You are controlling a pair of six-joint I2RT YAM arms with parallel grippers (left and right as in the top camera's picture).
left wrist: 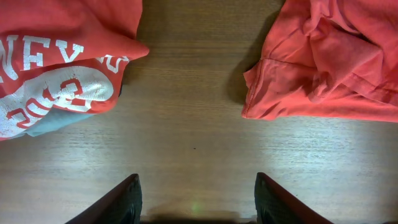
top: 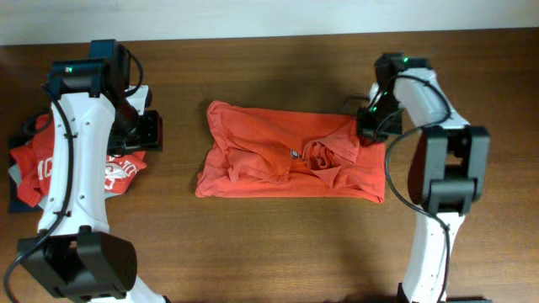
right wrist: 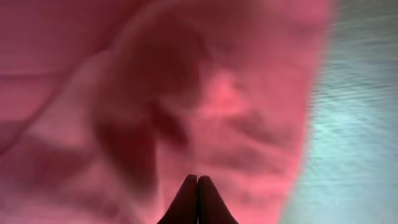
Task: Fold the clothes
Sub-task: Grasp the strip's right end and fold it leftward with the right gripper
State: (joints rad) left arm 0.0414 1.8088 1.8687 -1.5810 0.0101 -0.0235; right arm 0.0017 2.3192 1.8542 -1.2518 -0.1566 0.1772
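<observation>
Right end effector (right wrist: 198, 178) on shirt (top: 269, 164) (apparently)

The left arm (top: 77, 168) and right arm (top: 434, 97) are white with black joints (top: 450, 164); the left hand (left wrist: 197, 177) is black.

**Robotics laboratory workbench**

A left arm (top: 80, 160) and a right arm (top: 438, 160), both white and black with exposed cables, stand at a wooden tabletop (top: 278, 244) before a plain pale wall (top: 253, 17). An orange-red T-shirt (top: 253, 160) is laid out between them.
</observation>
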